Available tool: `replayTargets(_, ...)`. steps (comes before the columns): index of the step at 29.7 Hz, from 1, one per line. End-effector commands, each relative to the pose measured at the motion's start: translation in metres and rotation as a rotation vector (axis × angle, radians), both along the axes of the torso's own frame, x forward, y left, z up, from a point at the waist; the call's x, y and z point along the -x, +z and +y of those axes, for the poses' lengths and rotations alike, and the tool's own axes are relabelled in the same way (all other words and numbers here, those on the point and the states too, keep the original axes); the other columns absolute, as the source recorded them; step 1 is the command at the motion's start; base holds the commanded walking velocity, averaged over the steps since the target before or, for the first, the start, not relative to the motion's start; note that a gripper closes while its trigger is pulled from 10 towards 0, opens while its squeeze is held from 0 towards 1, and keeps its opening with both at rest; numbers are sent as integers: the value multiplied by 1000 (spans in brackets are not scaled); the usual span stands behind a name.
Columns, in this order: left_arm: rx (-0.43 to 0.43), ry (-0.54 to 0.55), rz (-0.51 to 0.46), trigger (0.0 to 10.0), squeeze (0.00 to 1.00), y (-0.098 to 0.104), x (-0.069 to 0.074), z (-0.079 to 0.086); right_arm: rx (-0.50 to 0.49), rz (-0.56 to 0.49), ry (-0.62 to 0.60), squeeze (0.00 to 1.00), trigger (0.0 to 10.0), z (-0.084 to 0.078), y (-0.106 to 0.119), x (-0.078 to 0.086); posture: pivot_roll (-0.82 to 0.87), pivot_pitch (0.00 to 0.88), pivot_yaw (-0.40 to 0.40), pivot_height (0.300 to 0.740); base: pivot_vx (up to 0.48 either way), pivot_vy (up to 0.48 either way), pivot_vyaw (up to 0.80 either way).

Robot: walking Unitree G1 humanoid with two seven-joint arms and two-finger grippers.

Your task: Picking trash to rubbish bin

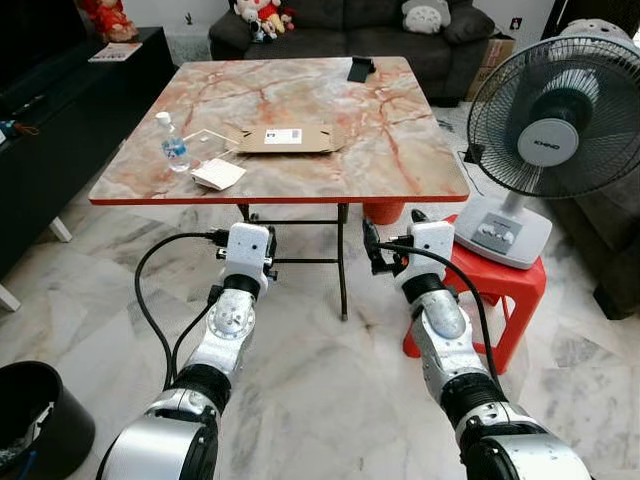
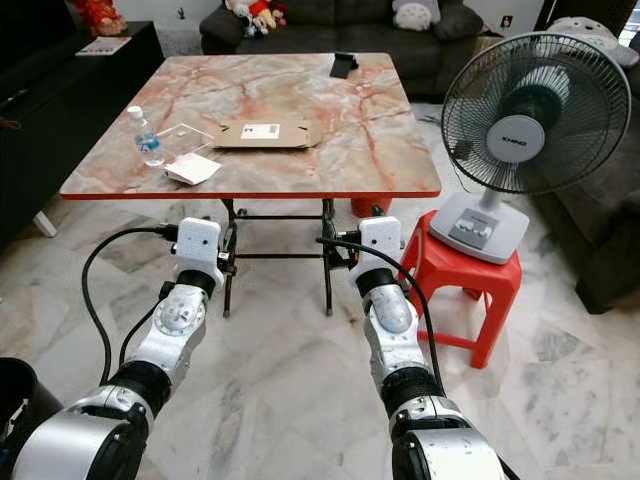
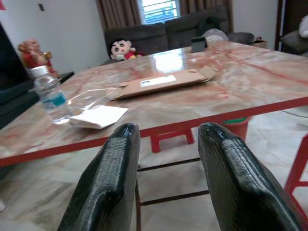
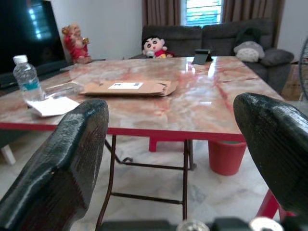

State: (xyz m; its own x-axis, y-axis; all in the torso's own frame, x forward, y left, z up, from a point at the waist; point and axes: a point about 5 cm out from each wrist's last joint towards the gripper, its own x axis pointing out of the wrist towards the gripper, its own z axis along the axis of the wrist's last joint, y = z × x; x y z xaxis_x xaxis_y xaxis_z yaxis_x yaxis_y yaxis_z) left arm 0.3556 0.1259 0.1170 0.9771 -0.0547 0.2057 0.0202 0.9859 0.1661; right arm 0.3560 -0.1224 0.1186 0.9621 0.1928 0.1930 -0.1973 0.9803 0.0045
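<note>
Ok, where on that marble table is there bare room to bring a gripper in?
The marble-patterned table is bare on its right half, between the flat cardboard envelope and the right edge. It is crowded at the near left corner: clear plastic water bottle, white folded paper, clear plastic sheet.

Table: stands at 12 o'clock before the robot. On it, toward 11 o'clock: bottle, upright near the front edge; folded paper just beside the bottle, nearer the edge; flat cardboard packet behind the paper, toward centre. Stool: 2 o'clock, beside the table, bearing a fan. Bin: 10 o'clock, on the floor. Sofa: behind the table.
</note>
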Motion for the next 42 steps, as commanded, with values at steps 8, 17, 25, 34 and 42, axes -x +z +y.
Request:
replayTargets(8,-17,92,-11,10000,0,-1,3,22,-1,-19,5,0,10000,4,1,2,-66,0,26,740,131,0,373)
replayTargets(17,-10,75,-2,10000,0,1,0,15,-13,-21,19,0,10000,11,3,2,-74,0,41,740,370,0,178)
replayTargets(25,-18,58,-13,10000,0,6,-3,11,-4,-22,22,0,10000,11,2,3,-73,0,47,740,396,0,488)
replayTargets(34,-23,56,-17,10000,0,10,-6,10,-3,-15,27,0,10000,13,1,4,-74,0,45,740,402,0,438)
replayTargets(42,-24,61,-20,10000,0,11,-6,10,6,-6,28,0,10000,13,0,3,-63,0,41,740,404,0,0)
